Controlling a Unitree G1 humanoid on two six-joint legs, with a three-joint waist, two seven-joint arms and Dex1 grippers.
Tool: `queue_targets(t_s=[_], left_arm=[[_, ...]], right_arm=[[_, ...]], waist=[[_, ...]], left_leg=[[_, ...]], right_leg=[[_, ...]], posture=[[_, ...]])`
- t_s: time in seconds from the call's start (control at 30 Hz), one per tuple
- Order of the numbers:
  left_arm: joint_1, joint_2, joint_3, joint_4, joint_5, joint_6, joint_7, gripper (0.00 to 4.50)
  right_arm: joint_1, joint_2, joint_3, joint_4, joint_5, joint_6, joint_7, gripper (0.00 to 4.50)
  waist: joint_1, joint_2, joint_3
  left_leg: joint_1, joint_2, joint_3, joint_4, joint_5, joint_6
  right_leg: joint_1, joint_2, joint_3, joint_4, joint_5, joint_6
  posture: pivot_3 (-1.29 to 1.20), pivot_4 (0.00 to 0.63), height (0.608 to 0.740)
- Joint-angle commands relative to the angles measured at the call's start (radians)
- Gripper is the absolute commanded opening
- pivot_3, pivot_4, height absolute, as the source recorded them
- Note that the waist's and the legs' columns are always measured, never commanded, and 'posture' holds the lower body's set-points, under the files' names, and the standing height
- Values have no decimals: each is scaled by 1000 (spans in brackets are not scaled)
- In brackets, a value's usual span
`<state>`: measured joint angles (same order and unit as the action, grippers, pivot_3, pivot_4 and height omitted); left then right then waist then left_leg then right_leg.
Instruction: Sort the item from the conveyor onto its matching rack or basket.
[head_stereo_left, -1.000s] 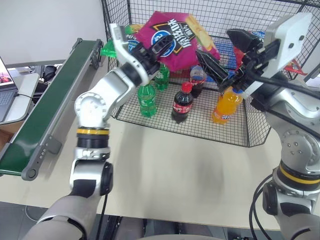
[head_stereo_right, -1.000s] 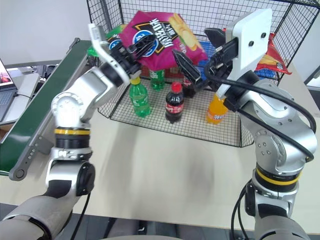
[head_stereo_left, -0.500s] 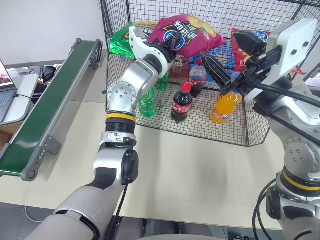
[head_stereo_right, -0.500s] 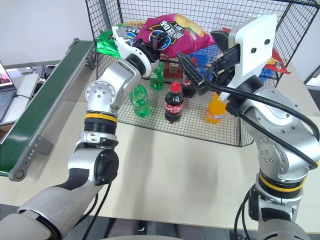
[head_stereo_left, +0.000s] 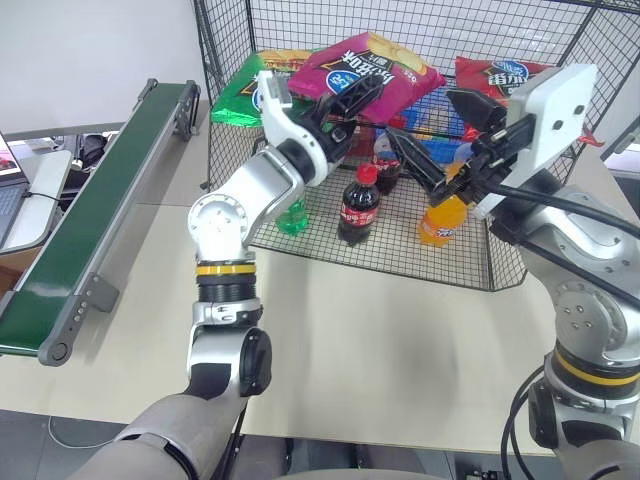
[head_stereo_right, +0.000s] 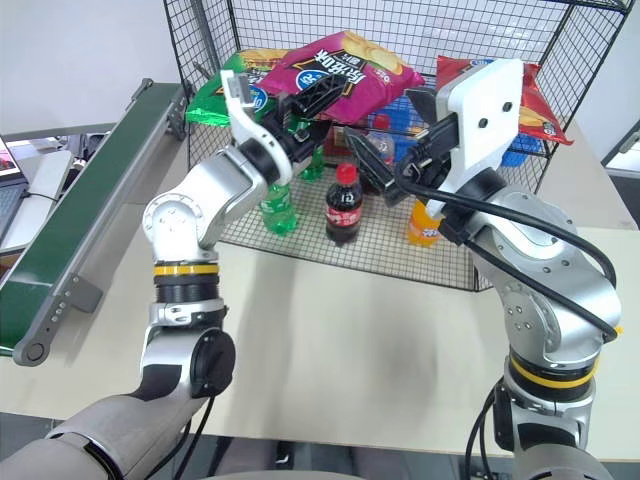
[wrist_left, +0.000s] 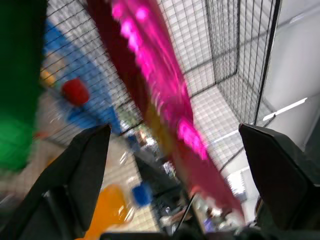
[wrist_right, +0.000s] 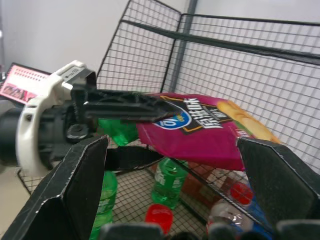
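The item, a magenta-pink crisp bag (head_stereo_left: 375, 70), lies high inside the black wire rack (head_stereo_left: 300, 25), over the bottles. My left gripper (head_stereo_left: 345, 108) is at the bag's near left end, open. In the left wrist view the bag (wrist_left: 165, 105) runs between the wide-spread fingers, apart from both. My right gripper (head_stereo_left: 440, 135) hangs open and empty in front of the rack's right half, below the bag. The dark green conveyor (head_stereo_left: 90, 200) runs along the left with nothing on it.
A green crisp bag (head_stereo_left: 240, 95) lies left of the pink one and a red crisp bag (head_stereo_left: 495, 75) to its right. On the rack floor stand a cola bottle (head_stereo_left: 358, 205), an orange bottle (head_stereo_left: 440, 215) and a green bottle (head_stereo_left: 292, 215).
My left gripper has opened and let go of the pink bag, which now rests in the rack. The left hand has sunk a little. The right arm has barely moved.
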<state>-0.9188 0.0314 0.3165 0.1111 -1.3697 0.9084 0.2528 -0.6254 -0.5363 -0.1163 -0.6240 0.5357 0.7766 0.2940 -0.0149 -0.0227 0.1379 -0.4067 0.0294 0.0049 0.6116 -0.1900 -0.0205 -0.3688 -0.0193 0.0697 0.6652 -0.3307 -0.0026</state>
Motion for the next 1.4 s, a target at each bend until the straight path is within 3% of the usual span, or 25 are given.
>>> queue_targets(t_s=[0.03,0.2,0.33,0.47,0.53,0.63,0.8,0.97,1.23,1.4], left_arm=[[30,57,2,-140,-114,78,44,4450],[112,199,-41,-266,-274,183,56,4450],[146,404,-45,-342,-292,252,-73,4450],[177,700,-62,-465,-46,229,-426,4450],[213,846,-78,-510,153,86,-637,4450],[232,918,-94,-523,311,-59,-790,4450],[261,948,-153,-549,518,-215,-912,4450],[270,908,-162,-551,563,-226,-921,4500],[244,877,-163,-539,590,-211,-932,4500],[230,860,-164,-527,602,-206,-937,4500]], right_arm=[[-38,4,20,19,-20,-70,42,4500],[-81,-1,88,94,-73,-156,122,4500],[-131,-31,149,177,-166,-267,202,4500],[-172,-81,214,261,-306,-438,274,4500],[-211,-126,271,330,-445,-620,305,4500],[-238,-140,306,394,-532,-762,328,4500],[-283,-97,335,419,-584,-782,354,4500],[-318,-96,360,433,-671,-738,384,3020],[-307,-116,364,465,-766,-710,418,186],[-289,-120,351,475,-797,-722,415,30]], waist=[[0,0,0],[2,0,0],[-2,1,0],[-6,1,1],[-6,2,1],[-2,2,1],[1,2,1],[0,2,1],[-3,2,1],[-3,2,1]], left_leg=[[0,0,0,0,0,0],[0,0,-1,0,0,0],[0,1,-1,1,0,0],[1,1,-1,0,1,-2],[2,1,-1,-2,2,-4],[3,1,0,-3,2,-3],[1,4,0,-3,-1,1],[0,4,-1,-2,-2,3],[0,5,-1,-1,-3,5],[0,5,-1,-1,-3,5]], right_leg=[[0,0,0,0,0,0],[0,0,0,0,0,0],[0,0,0,0,0,0],[0,3,0,0,0,0],[0,4,0,-1,0,0],[-1,4,0,-1,0,0],[-1,5,1,-1,0,0],[-2,5,1,0,0,0],[-2,6,1,1,0,-1],[-2,6,1,2,0,-1]], posture=[[0,150,740],[0,150,740],[0,150,740],[0,150,740],[0,150,740],[0,150,740],[0,150,740],[0,150,740],[0,150,740],[0,150,740]])
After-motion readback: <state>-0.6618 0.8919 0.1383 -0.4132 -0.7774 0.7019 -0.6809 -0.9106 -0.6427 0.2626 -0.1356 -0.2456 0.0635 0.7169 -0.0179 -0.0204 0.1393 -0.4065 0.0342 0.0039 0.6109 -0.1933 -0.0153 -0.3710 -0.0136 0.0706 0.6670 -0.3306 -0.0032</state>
